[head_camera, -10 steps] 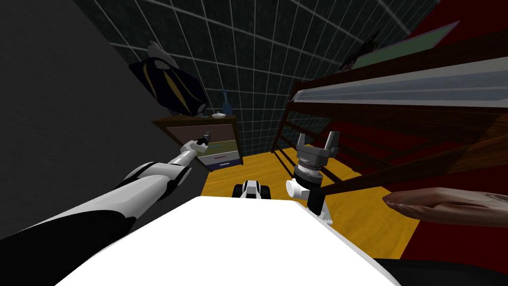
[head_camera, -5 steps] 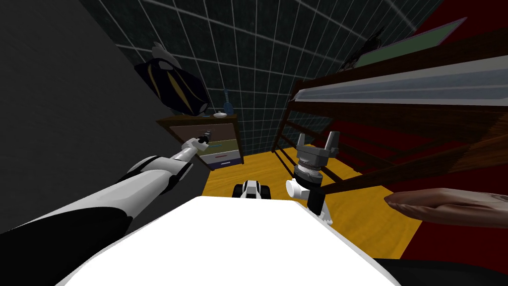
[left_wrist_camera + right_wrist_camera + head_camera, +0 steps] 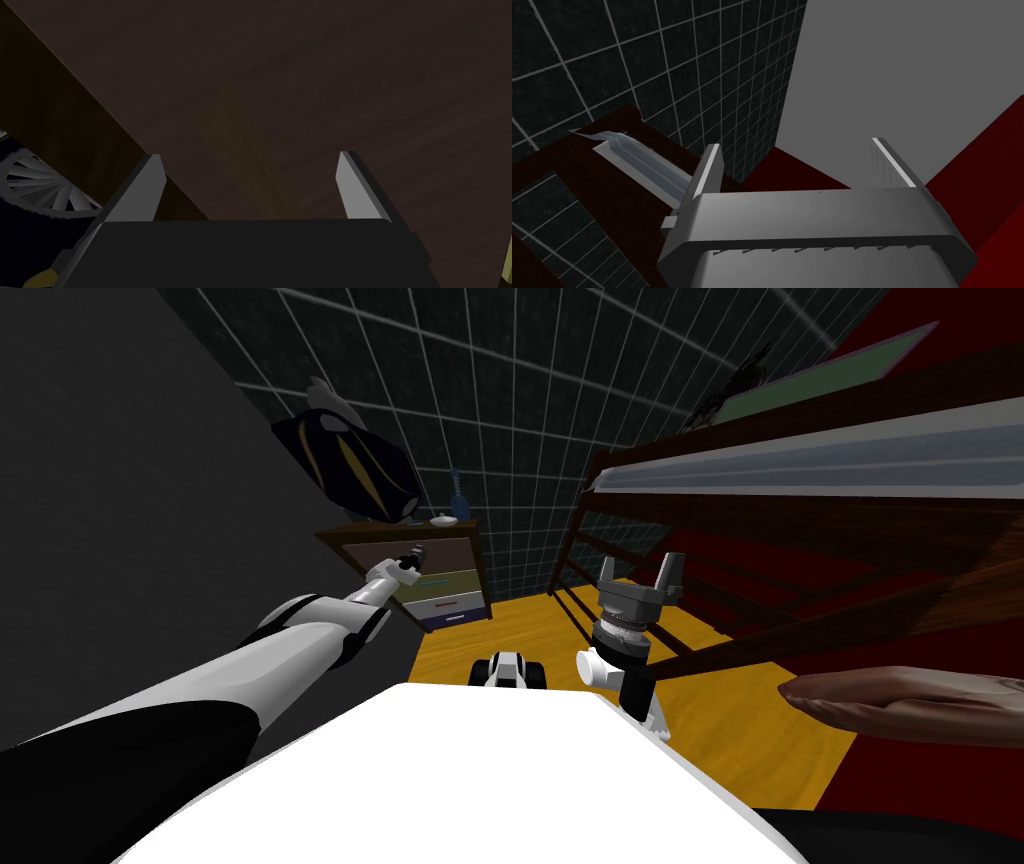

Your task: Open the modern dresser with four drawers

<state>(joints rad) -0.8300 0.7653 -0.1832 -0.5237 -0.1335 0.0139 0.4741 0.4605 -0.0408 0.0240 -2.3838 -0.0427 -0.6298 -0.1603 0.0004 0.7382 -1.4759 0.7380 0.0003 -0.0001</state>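
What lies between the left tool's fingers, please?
In the left wrist view, a dim lighter strip on the dresser's dark front, not yet gripped.

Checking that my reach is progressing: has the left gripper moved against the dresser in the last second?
Yes. The left gripper has risen slightly across the dresser front, toward its top drawer.

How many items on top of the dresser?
2. A slim blue bottle stands at the back of the dresser top; a small white dish lies just in front of it. The dark, yellow-striped object overlapping the top's left end may hide more.
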